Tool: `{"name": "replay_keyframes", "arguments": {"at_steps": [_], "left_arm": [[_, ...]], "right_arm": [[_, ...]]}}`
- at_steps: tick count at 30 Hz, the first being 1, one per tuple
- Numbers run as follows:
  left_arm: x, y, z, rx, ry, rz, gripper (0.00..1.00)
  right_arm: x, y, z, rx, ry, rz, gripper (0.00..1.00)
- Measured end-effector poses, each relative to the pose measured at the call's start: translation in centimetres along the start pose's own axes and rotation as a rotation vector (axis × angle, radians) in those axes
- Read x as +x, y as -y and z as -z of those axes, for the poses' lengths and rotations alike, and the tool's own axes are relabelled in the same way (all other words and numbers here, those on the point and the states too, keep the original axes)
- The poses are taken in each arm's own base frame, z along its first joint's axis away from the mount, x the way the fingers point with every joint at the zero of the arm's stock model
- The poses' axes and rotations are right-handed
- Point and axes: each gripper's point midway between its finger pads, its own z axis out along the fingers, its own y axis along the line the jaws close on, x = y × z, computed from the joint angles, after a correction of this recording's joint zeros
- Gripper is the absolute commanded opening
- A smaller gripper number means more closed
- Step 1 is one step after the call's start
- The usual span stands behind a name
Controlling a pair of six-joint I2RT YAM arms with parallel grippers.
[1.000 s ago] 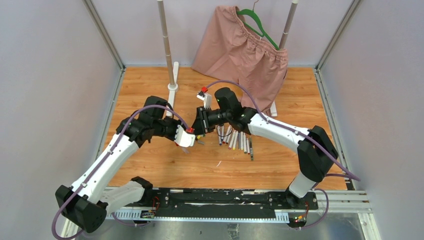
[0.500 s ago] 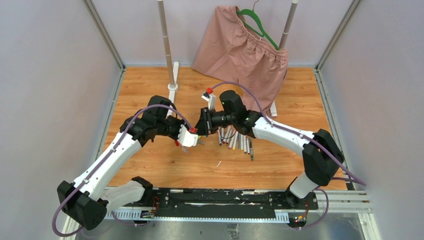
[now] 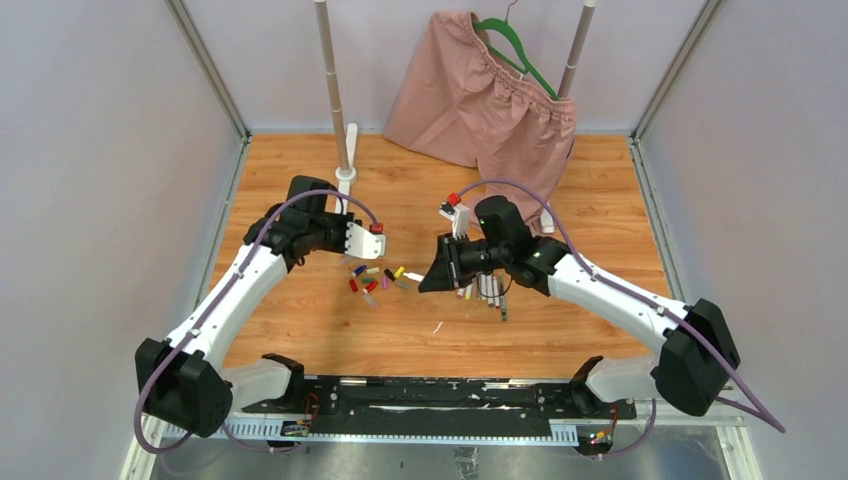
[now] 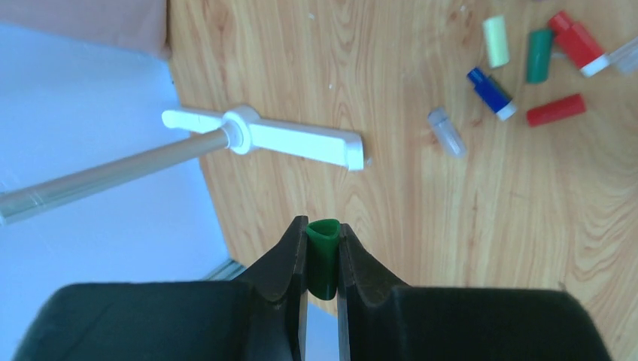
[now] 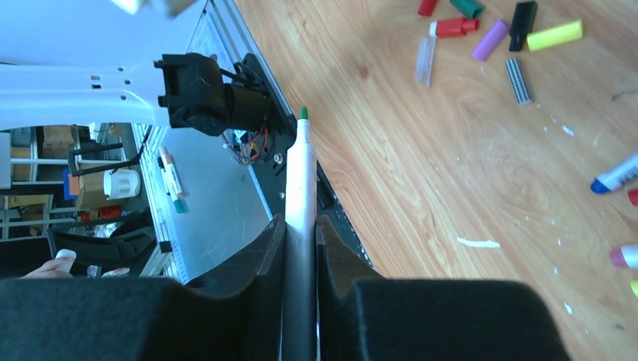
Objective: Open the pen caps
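I am clenching the left pincer (image 4: 323, 235) on a green cap (image 4: 324, 263) and the right pincer (image 5: 301, 226) on a green-tipped pen (image 5: 300, 169), holding them apart so the cap can join the loose caps (image 3: 369, 287) on the desk (image 3: 300, 330).

Your left gripper (image 4: 323, 244) is black, and the dark green cap (image 4: 324, 263) shows between its fingers. The table (image 4: 421, 226) is honey-coloured wood grain. On it you see a pale yellow cap (image 4: 495, 41), another green cap (image 4: 539, 55), a plain red cap (image 4: 555, 110), a blue cap (image 4: 490, 84) with a white end, and a clear greyish cap (image 4: 447, 131). Your right gripper (image 5: 300, 226) is black too. Its pen (image 5: 299, 177) has a white barrel and a green tip. The shorts (image 3: 480, 100) are dusty pink and their hanger (image 3: 520, 55) is bright green.
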Motion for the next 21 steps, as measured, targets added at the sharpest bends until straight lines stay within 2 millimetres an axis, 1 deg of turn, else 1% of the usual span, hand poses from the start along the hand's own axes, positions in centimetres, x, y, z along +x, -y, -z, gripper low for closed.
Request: {"name": "replay_keyframes", "arguments": {"at_steps": [3,5,8,11,13,15,17,19,21], "left_arm": [[1.3,-0.2,-0.1,-0.009,-0.058,-0.007,0.0],[1.8,-0.4,-0.1,-0.015,-0.077,-0.003,0.0],[1.9,-0.5,-0.2,-0.026,-0.078,0.036,0.0],[1.5,-0.3,-0.7,-0.017,-0.055,0.144,0.0],[0.8,-0.4,-1.3,-0.005,-0.024,0.25,0.0],[0.2,-0.2,-2.0,0.011,0.004,0.361,0.0],[-0.4,0.3,-2.4,0.027,0.03,0.462,0.0],[-0.8,0.8,-2.7,0.028,0.054,0.536,0.0],[-1.1,1.7,-2.9,0.035,0.07,0.604,0.0]], "right_arm": [[0.8,0.4,1.0,0.021,-0.021,-0.004,0.0],[1.0,0.8,1.3,0.041,-0.025,-0.003,0.0],[1.0,2.5,1.6,0.131,-0.008,0.004,0.0],[0.2,5.2,1.9,0.275,0.054,0.009,0.0],[-0.5,7.5,2.0,0.393,0.103,0.012,0.0],[-1.3,10.0,1.7,0.502,0.145,0.013,0.0],[-1.8,12.5,0.8,0.605,0.158,0.008,0.0],[-2.2,14.5,-0.3,0.686,0.155,0.01,0.0],[-2.6,16.0,-1.8,0.751,0.148,0.021,0.0]]}}
